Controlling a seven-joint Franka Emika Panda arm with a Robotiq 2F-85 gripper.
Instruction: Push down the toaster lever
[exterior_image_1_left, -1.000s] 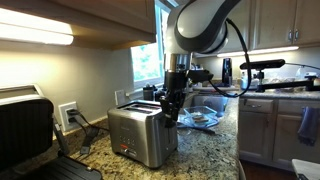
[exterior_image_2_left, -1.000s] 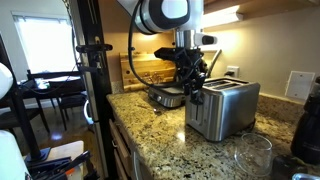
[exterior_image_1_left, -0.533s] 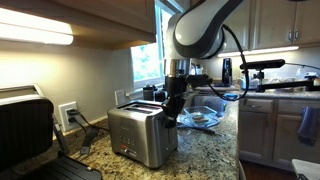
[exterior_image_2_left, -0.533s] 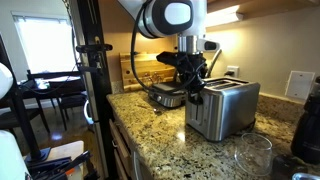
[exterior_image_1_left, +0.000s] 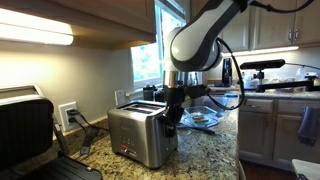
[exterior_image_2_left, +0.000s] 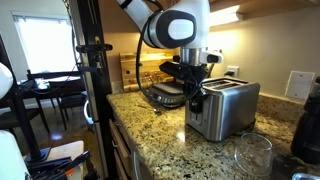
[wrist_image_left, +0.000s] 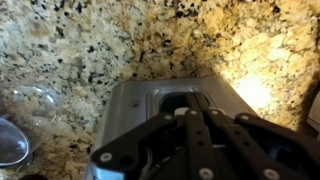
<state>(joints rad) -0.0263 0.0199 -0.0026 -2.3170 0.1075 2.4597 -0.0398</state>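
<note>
The brushed-steel two-slot toaster (exterior_image_1_left: 140, 137) stands on the granite counter and shows in both exterior views (exterior_image_2_left: 228, 108). My gripper (exterior_image_1_left: 172, 113) is at the toaster's narrow end, pointing down, also seen in an exterior view (exterior_image_2_left: 196, 101). In the wrist view the shut fingers (wrist_image_left: 186, 128) reach into the dark lever slot of the toaster (wrist_image_left: 125, 105). A small pale piece (wrist_image_left: 180, 111), probably the lever, sits at the fingertips; contact is hard to tell.
A black-and-silver flat-lidded appliance (exterior_image_1_left: 25, 130) stands at one end of the counter by a wall outlet (exterior_image_1_left: 68, 115). A glass dish (exterior_image_1_left: 200, 118) lies behind the toaster. A clear glass (exterior_image_2_left: 250, 155) stands near the counter's front. A camera stand (exterior_image_2_left: 90, 90) stands beside the counter.
The arm has bent over and lowered. The gripper has moved a little down along the toaster's narrow end. The toaster has not moved.
</note>
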